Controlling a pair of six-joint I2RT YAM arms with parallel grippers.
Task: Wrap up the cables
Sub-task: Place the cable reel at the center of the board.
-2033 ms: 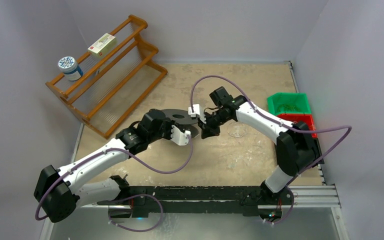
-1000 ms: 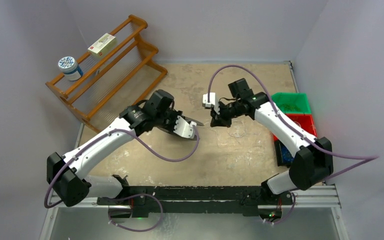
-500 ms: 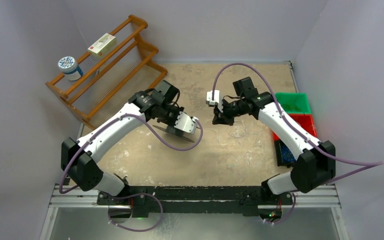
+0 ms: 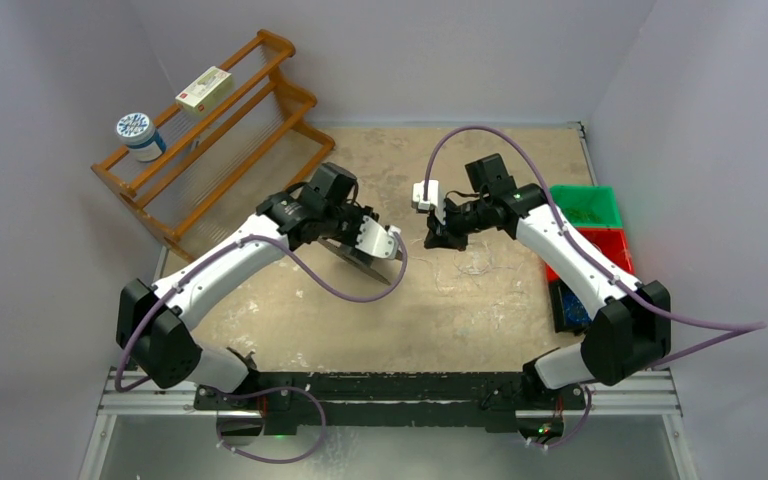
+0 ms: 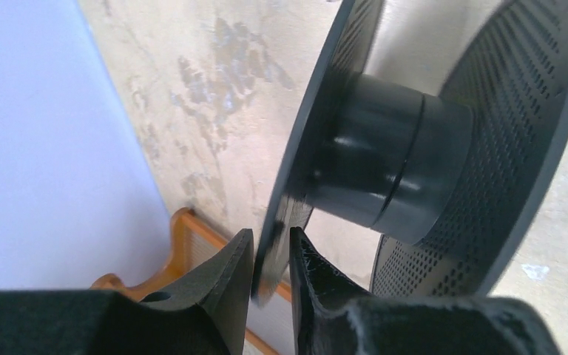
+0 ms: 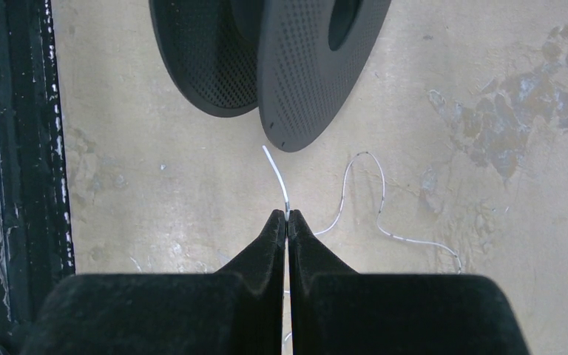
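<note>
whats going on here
Two arms are set to wind a thin white cable onto a black spool. The left end effector straddles the rim of one spool flange; how firmly is unclear. The right end effector is shut on the cable near its free end, which points at the spool. The hub is bare and the rest of the cable lies loose on the table.

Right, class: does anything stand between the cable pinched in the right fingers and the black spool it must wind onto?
Nothing visible does. The cable sticks out of the shut right fingers towards the spool, with only bare table between its tip and the nearest flange. The left fingers straddle one flange rim.
</note>
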